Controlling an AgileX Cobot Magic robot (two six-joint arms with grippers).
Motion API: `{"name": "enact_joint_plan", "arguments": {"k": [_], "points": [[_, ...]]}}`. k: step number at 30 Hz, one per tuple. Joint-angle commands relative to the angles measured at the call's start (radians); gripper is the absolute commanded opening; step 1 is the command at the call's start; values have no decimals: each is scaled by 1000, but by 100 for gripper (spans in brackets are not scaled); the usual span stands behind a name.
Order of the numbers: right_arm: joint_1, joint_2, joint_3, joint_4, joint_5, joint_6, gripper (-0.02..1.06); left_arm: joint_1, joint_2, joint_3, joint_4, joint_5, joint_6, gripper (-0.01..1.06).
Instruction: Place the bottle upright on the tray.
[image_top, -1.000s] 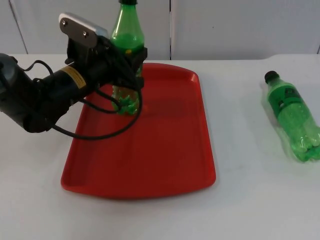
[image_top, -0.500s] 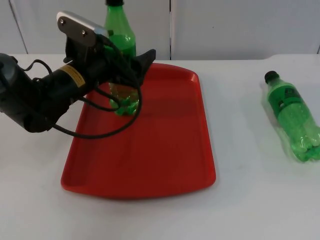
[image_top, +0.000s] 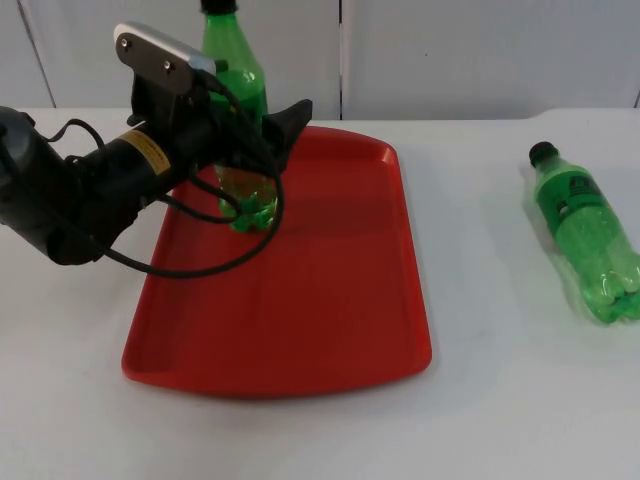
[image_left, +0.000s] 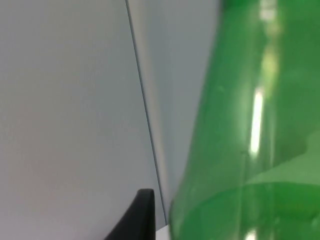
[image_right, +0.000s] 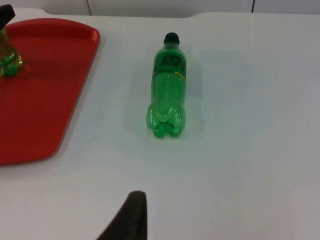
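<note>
White table top (image_top: 500, 400), grey partition wall (image_top: 480, 50)

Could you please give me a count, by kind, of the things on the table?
Green bottles: 2, the standing bottle on the tray at the left gripper, the lying bottle on the table.
Red tray: 1.
Total: 3.

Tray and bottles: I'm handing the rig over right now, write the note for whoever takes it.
Left end effector: open, at the far left corner of the red tray, fingers either side of the upright green bottle, not clamping it.
Right end effector: over the table, looking at the second green bottle; arm waits.
Done: one bottle stands upright on the tray.
Left: withdraw the left arm without tipping the bottle. The second bottle lies on its side on the white table, right of the tray; probably next.
</note>
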Motion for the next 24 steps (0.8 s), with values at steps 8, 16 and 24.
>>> {"name": "enact_joint_plan", "arguments": {"k": [8,16,24], "points": [[-5,0,-1,3,-8,-2,105,-5,-3,1,13,17,-22,100],[-5,0,-1,3,-8,-2,105,-5,-7,14,8,51,-26,100],[-5,0,-1,2,-8,-2,105,10,-71,65,-8,151,-26,100]]}}
